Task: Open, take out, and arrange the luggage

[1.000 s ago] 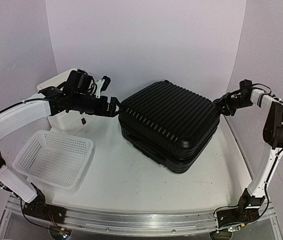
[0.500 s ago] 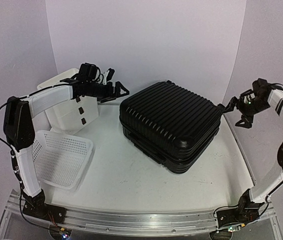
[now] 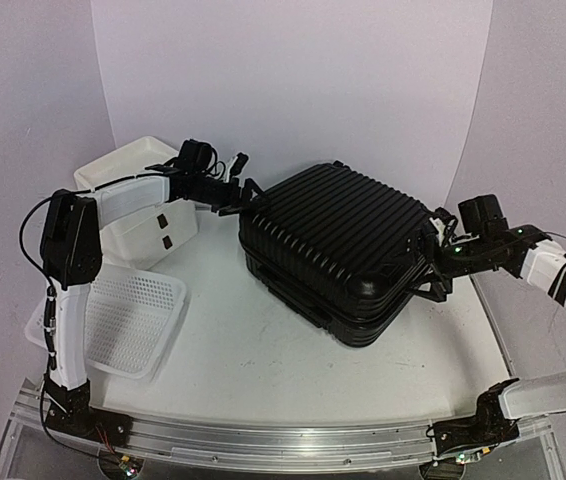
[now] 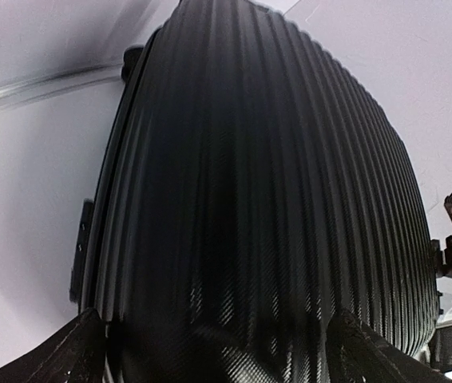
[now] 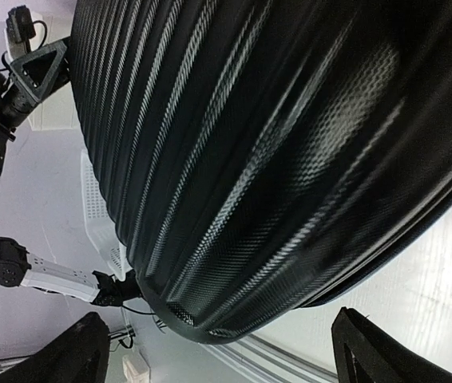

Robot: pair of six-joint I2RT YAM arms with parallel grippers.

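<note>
The luggage (image 3: 338, 250) is a large black ribbed hard-shell suitcase, closed and lying flat mid-table. My left gripper (image 3: 247, 196) is open at its back left corner, jaws spread wide on either side of the shell. In the left wrist view the luggage (image 4: 250, 183) fills the frame, with my gripper (image 4: 222, 359) at the bottom edge. My right gripper (image 3: 435, 258) is open at the suitcase's right side, jaws spread above and below the edge. In the right wrist view the luggage (image 5: 274, 144) looms over my gripper (image 5: 226, 351).
A white three-drawer box (image 3: 138, 200) stands at the back left, behind my left arm. A white perforated basket (image 3: 123, 315) lies front left and shows in the right wrist view (image 5: 98, 207). A metal rail (image 3: 263, 440) runs along the near edge. Walls close in behind and on both sides.
My left gripper has swung right from the drawer box to the suitcase's back left corner. My right gripper has come down and left to the suitcase's right edge. The suitcase has not moved.
</note>
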